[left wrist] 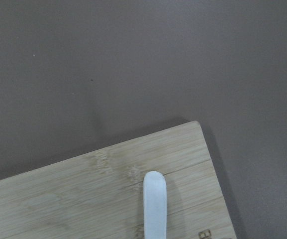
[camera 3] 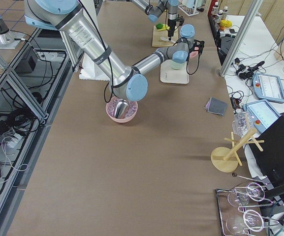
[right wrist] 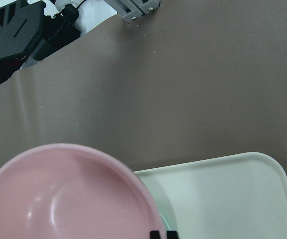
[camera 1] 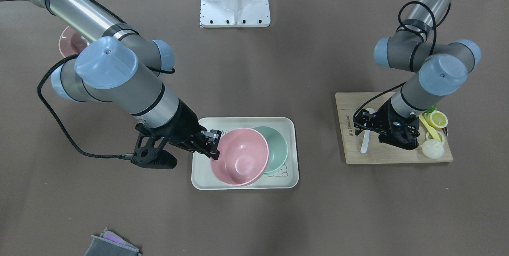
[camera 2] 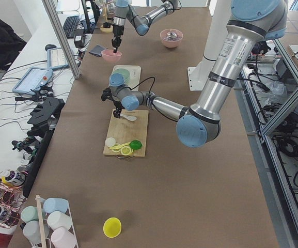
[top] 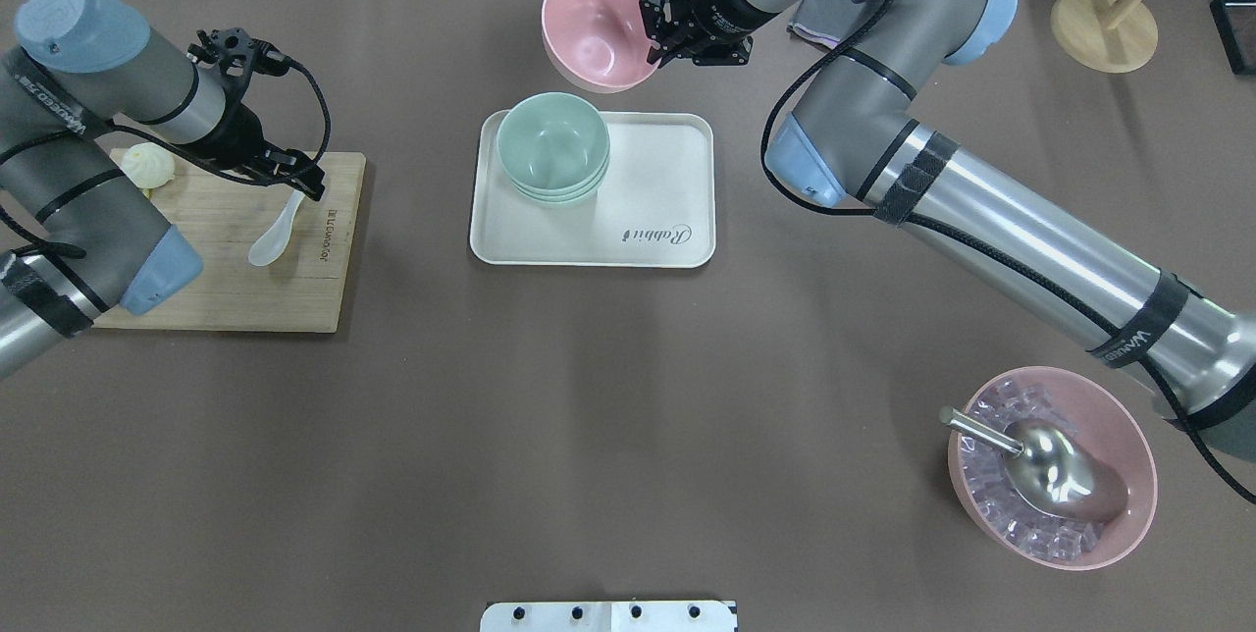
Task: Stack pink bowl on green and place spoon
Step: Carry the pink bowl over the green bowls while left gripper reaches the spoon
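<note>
My right gripper [top: 655, 41] is shut on the rim of the pink bowl [top: 597, 31] and holds it tilted in the air near the tray's far edge. In the front view the pink bowl [camera 1: 239, 162] overlaps the green bowls [camera 1: 276, 148]. The green bowls [top: 552, 146] are stacked in the far left corner of the white tray [top: 648, 210]. The white spoon [top: 275, 235] lies on the wooden board [top: 226, 289]. My left gripper [top: 294, 179] hovers over the spoon's handle end [left wrist: 154, 199], open and empty.
A white onion and lemon slices [camera 1: 437, 119] lie on the board. A second pink bowl [top: 1109, 524] with ice and a metal scoop stands near the robot's right. A grey cloth [camera 1: 111, 246] and a wooden stand [top: 1104, 14] are at the far side.
</note>
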`<state>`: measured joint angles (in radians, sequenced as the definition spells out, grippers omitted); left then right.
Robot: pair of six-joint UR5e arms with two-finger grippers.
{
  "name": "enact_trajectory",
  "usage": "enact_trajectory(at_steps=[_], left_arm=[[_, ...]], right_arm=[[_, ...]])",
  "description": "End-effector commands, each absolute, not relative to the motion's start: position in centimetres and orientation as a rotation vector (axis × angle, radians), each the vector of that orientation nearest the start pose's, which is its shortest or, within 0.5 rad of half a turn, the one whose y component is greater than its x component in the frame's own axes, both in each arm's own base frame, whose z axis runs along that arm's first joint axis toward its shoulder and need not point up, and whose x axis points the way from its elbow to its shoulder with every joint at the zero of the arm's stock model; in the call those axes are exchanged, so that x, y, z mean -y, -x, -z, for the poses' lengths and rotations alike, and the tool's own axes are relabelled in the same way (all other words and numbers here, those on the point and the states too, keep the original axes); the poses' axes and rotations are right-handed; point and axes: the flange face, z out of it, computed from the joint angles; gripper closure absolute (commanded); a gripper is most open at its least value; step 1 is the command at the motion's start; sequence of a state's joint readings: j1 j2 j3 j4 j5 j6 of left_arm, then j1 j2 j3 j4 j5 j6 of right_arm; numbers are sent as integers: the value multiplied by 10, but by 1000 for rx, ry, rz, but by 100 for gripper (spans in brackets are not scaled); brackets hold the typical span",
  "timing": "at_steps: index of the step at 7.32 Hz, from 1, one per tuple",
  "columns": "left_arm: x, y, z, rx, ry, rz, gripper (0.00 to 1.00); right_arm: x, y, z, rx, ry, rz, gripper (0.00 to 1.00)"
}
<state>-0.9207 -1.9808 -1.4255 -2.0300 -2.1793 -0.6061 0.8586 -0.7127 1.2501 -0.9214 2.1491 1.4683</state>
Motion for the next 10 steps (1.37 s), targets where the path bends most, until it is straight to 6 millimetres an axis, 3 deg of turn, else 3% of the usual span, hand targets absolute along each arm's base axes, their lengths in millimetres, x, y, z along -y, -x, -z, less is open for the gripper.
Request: enact_trajectory(at_steps=[1,5,6,8,9,10], left_arm=[[583,-354,-446,-883,-222,-268,33],[577,-365,-453,-878,-203,-281,33],[577,-365,-455,-876,-199,-280,42],[577,-365,-456,-876,-200,-286,76],[576,-365,-455,-877,-202,-288,100],[577,-364,-453,-878,-204,-284,100]], right_arm=[[637,446,-169,1264,-87,-309,100],[631,453,-168,1268,-85,-298,100],[630,454,-168,1268,-85,-295,100],[624,460,-169,1271,-81,-284,100],[624,460,-167,1274,-82,-283,100],[623,461,-167,1274,-81,-282,100]])
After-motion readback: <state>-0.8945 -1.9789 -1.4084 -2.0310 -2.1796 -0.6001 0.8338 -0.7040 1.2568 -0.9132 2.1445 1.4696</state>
